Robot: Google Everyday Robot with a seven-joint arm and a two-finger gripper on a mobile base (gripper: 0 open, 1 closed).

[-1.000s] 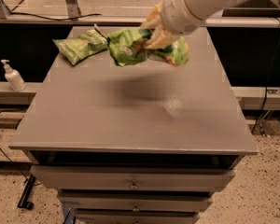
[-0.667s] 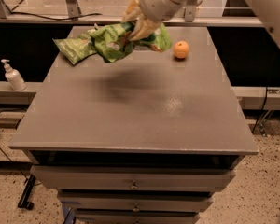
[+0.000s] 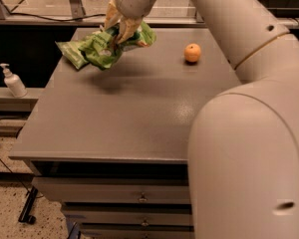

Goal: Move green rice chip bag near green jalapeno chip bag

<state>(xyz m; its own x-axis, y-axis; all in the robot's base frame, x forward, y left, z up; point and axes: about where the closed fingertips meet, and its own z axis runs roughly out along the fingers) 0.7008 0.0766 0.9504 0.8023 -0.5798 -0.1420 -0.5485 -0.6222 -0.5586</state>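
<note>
My gripper [image 3: 120,30] is at the back left of the grey table [image 3: 134,113], shut on the green rice chip bag [image 3: 109,46]. The bright green bag is crumpled in the fingers and hangs a little above the table, casting a shadow below. The green jalapeno chip bag [image 3: 71,53] lies flat on the table just to the left of it, partly overlapped by the held bag in this view. I cannot tell whether the two bags touch.
An orange [image 3: 192,53] sits at the back right of the table. My arm [image 3: 249,133] fills the right side of the view. A white pump bottle [image 3: 12,81] stands on a ledge left of the table. Drawers [image 3: 139,198] are below the tabletop.
My gripper has carried the green rice chip bag leftward across the back of the table, up beside the jalapeno bag. The orange, hidden earlier, is now uncovered.
</note>
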